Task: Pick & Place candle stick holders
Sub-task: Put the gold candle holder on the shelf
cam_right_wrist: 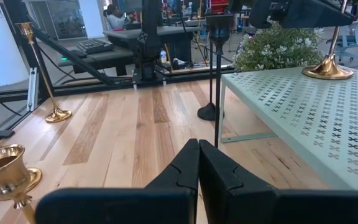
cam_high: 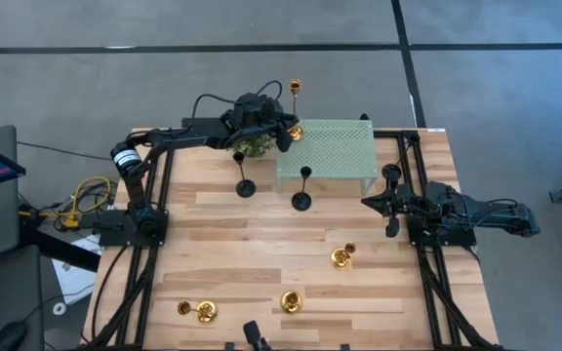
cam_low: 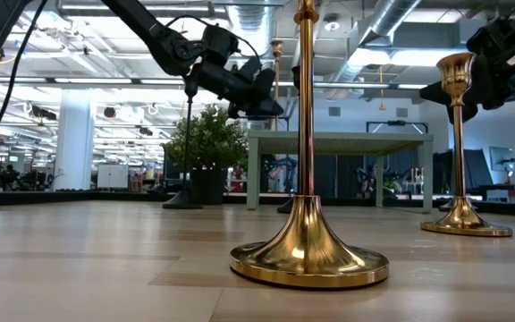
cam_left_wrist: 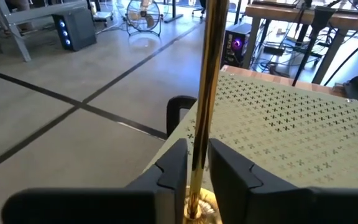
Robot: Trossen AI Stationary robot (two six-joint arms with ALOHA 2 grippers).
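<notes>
Now my left end effector (cam_left_wrist: 196,171) is easing open around a gold candle stick holder (cam_high: 295,109) standing on the mint stand's (cam_high: 332,153) corner. My right end effector (cam_right_wrist: 199,163) waits clenched, empty, beside that stand.

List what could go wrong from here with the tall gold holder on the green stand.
1. The left claw is easing open around the tall gold holder low on its thin stem, so the long top may sway and tip on release.
2. Its base sits near the corner of the mint stand, so a small slip might drop it off the edge.
3. The bushy plant lies just under the left arm and may get brushed on retreat.
</notes>
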